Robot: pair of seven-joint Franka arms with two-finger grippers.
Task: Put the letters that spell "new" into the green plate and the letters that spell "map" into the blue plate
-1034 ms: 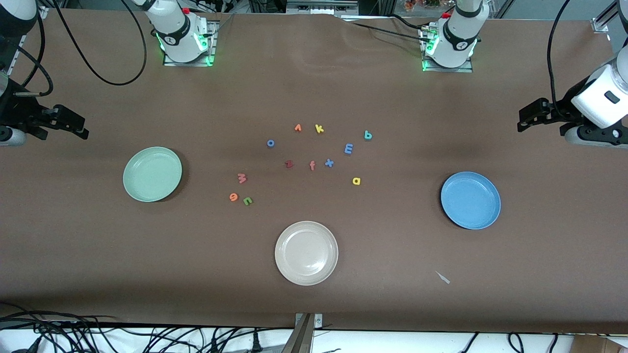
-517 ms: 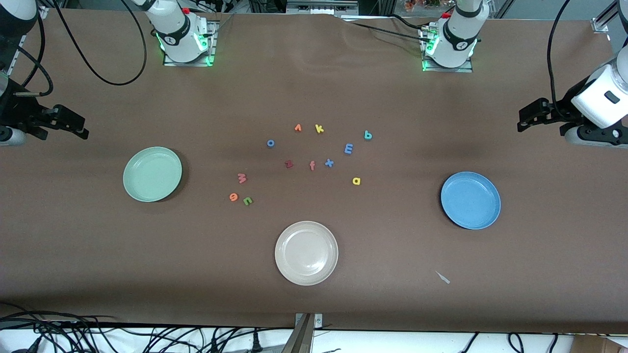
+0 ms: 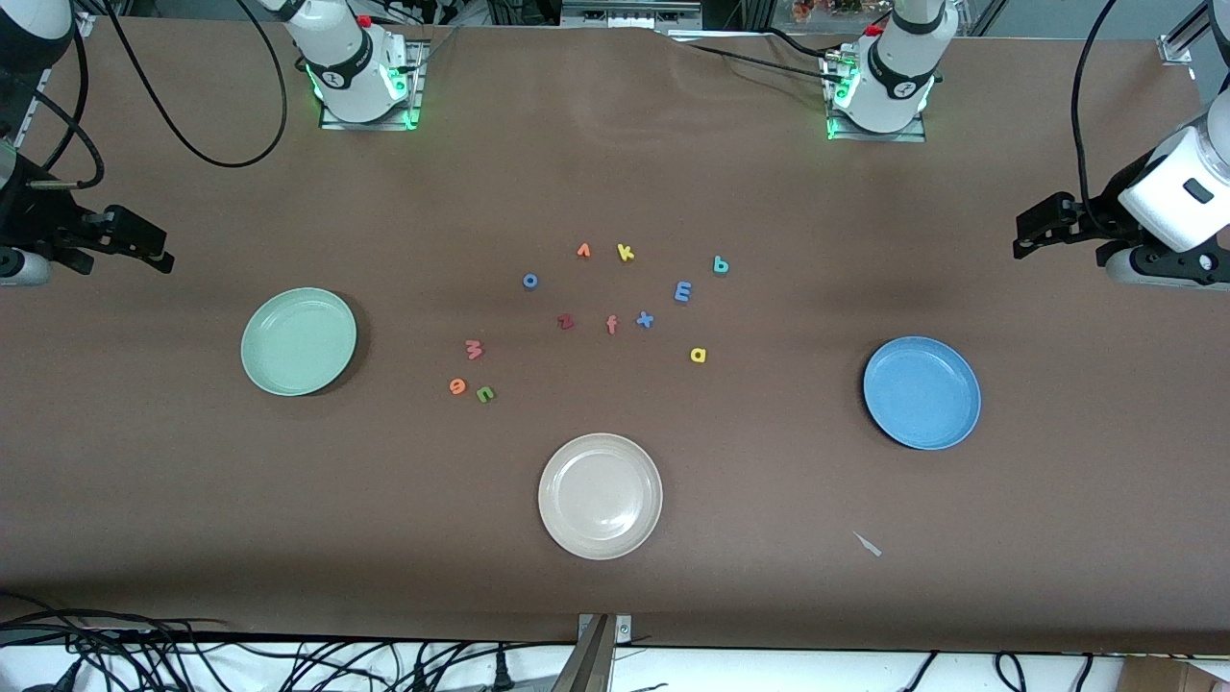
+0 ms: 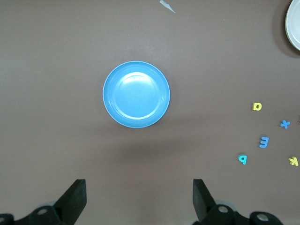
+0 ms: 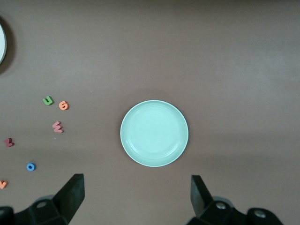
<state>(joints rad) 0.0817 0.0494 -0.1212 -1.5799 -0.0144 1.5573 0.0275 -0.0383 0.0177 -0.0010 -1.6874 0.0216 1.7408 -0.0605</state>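
While both plates are bare, the sorting is not yet begun. The green plate [image 3: 298, 341] lies toward the right arm's end of the table, the blue plate [image 3: 922, 392] toward the left arm's end. The green n [image 3: 486, 393], orange e [image 3: 457, 386] and pink w [image 3: 473, 349] lie together near the middle; the blue m [image 3: 682, 291], teal p [image 3: 720, 264] and yellow a [image 3: 699, 355] are more spread. The right gripper [image 5: 136, 194] waits above the green plate, the left gripper [image 4: 139, 197] above the blue plate, both wide open and holding nothing. I think one arm must next reach inward and pinch a small flat letter.
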